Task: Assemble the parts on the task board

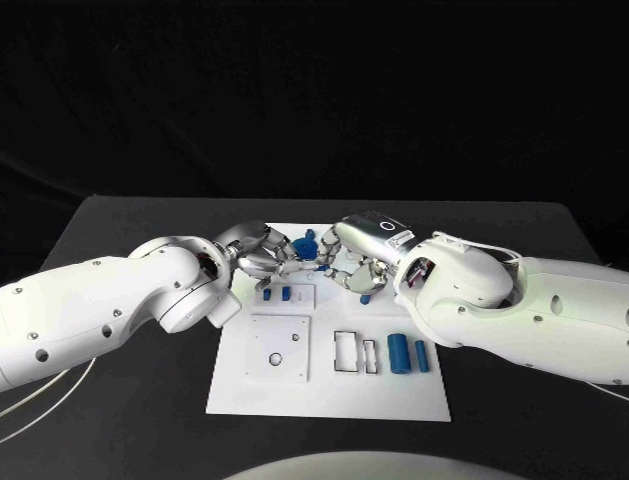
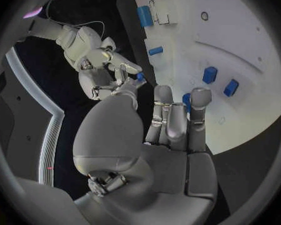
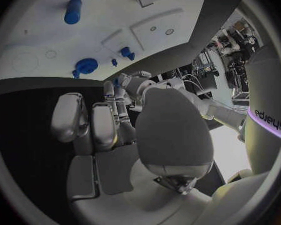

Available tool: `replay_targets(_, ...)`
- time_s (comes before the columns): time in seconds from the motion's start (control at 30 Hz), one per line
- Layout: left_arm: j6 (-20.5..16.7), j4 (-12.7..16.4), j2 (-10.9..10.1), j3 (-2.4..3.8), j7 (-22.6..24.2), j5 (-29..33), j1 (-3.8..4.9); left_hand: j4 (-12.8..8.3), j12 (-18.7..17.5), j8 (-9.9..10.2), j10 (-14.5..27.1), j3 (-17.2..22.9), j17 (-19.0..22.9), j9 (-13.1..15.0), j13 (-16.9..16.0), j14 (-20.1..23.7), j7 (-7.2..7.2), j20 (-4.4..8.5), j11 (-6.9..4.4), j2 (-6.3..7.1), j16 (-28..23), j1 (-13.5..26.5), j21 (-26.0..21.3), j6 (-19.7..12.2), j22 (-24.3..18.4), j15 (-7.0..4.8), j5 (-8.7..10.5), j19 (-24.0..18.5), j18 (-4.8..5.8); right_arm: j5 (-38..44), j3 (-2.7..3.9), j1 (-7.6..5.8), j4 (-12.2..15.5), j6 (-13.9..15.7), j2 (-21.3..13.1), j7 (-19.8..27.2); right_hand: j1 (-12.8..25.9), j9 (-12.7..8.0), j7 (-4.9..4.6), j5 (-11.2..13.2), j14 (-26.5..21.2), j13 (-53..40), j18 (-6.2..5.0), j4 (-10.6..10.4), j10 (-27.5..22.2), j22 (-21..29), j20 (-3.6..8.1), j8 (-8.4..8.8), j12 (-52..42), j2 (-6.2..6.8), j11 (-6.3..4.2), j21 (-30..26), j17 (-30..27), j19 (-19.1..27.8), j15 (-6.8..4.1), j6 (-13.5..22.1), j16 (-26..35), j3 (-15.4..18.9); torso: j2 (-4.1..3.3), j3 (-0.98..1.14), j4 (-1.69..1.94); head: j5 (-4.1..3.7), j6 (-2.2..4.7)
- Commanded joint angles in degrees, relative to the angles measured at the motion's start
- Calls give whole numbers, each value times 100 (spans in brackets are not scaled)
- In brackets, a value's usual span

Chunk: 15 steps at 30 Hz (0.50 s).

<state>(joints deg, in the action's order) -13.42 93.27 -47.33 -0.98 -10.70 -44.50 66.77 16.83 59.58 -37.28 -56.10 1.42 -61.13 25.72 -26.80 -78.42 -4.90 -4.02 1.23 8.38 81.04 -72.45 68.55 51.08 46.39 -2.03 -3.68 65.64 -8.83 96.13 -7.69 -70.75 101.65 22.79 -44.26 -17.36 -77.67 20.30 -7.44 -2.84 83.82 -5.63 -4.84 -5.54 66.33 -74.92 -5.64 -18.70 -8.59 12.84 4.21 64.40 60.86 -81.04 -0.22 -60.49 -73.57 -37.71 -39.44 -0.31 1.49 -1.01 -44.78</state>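
Between both hands' fingers (image 1: 278,262) sits a blue part (image 1: 306,247).

place: robotics lab | evidence: black desk (image 1: 141,215) sitting under a black backdrop (image 1: 314,90); white task board (image 1: 329,395) lying on it; equipment racks (image 3: 225,50) standing in the room behind

Both white arms reach inward, hands nearly meeting over far end of task board (image 1: 329,400). Left hand (image 1: 264,260) comes from left, fingers curled toward small blue part (image 1: 308,247). Right hand (image 1: 360,268) comes from right, fingers bent downward, close beside left hand. Whether either hand grips part, cannot tell.
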Motion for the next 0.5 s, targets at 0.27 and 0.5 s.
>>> replay_targets(0.27, 197, 22, 19, 3, -34, -44, 0, -3, 59, -87, 41, -128, -48, -1, -32, -63, 0, -6, -6, -121, 43, -227, 51, -55, 38, -8, 16, 40, 51, 49, 3, -1, 14, 29, 7, -19, 31, 17, 7, -18, 34, 19, -2, 27, 55, -563, 19, -23, 35, 17, 7, 16, 9, -42, -18, -46, -24, 14, -4, 5, 1, 5, -8)
replay_targets(0.5, 205, 9, 13, 3, -63, -53, 0, -4, 65, -107, 51, -136, -78, -13, -42, -71, 2, -6, -9, -206, 56, -352, 70, -68, 66, -9, 4, 43, 54, 63, 3, -2, 56, 90, -27, -16, 31, 17, 7, -18, 34, 19, -2, 27, 55, -563, 19, -23, 35, 17, 7, 16, 9, -42, -18, -46, -24, 14, -2, 7, -2, 14, -15)
